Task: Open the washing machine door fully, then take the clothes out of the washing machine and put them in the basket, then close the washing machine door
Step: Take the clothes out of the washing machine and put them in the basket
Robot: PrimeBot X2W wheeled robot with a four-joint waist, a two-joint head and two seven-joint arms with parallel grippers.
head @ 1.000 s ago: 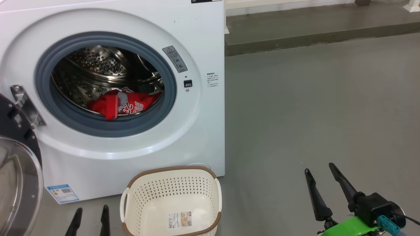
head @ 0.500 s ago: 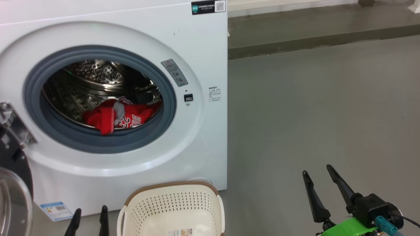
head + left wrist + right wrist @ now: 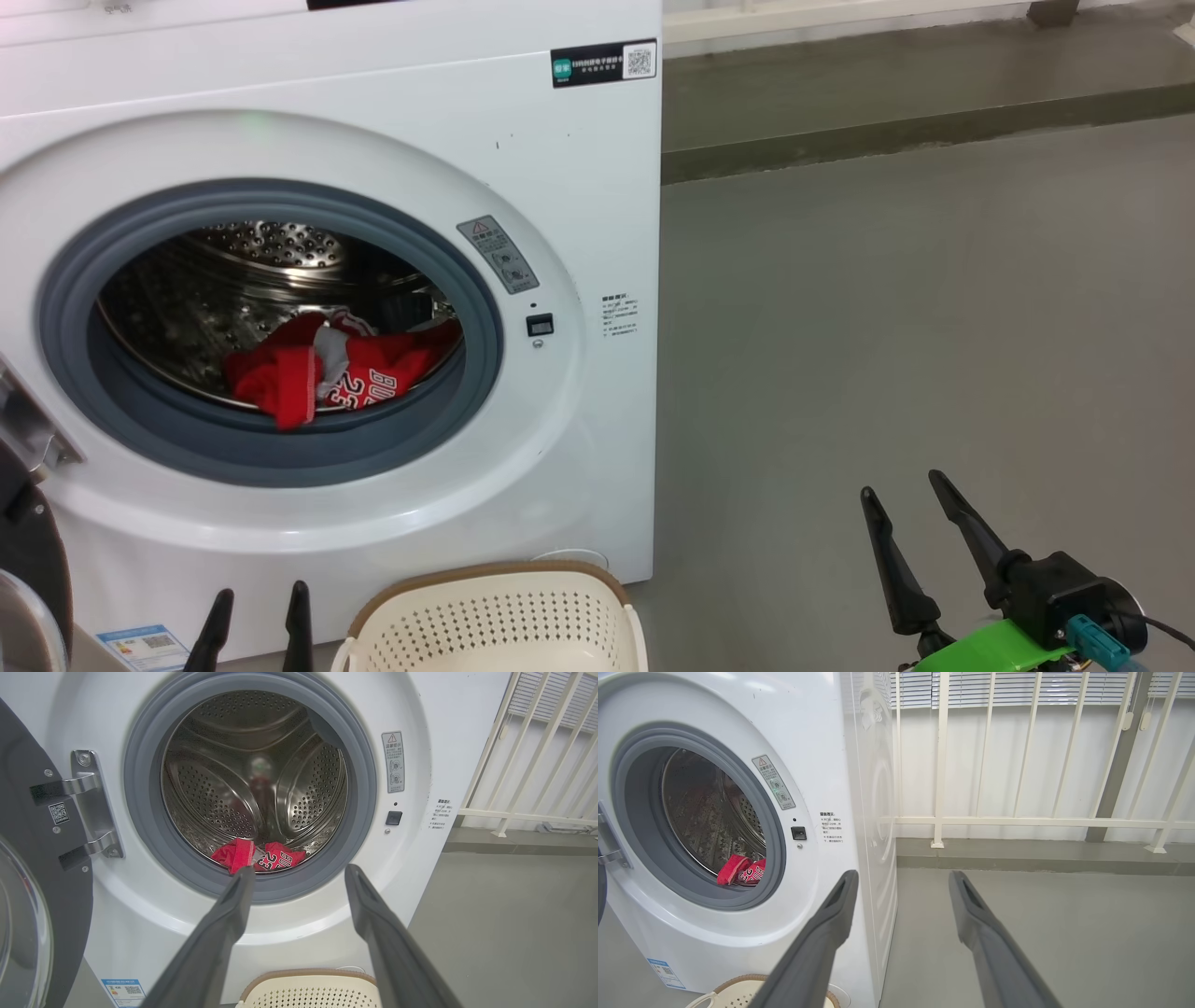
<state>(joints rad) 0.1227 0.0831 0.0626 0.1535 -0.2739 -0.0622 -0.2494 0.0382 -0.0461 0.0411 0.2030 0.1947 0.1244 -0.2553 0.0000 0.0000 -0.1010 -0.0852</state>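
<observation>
The grey floor [image 3: 887, 327] takes the head view from 12 round to 5 o'clock. The washing machine [image 3: 579, 187] fills the rest, from 7 to 12 o'clock, its grey gasket ringing the steel drum. The washing machine door [image 3: 70, 905] stands swung open on its hinge at the mouth's 9 o'clock, with its dark inner face and clear bowl turned outward; in the head view its edge shows at 8 o'clock. The basket [image 3: 485, 571] sits on the floor at 6 o'clock, close before the machine's front and below the mouth's 5 o'clock. The clothes [image 3: 373, 369] lie inside the drum at its 6 o'clock, a red heap with white lettering, one fold draped onto the gasket lip. The left gripper [image 3: 261, 597] is at 7 o'clock in the head view, at the basket's 9 o'clock. The left wrist view shows its fingers spread wide with nothing between them, pointing at the mouth's lower rim. The right gripper [image 3: 903, 485] hangs over the floor at 4 o'clock, well apart from the machine, its fingers likewise parted and empty
</observation>
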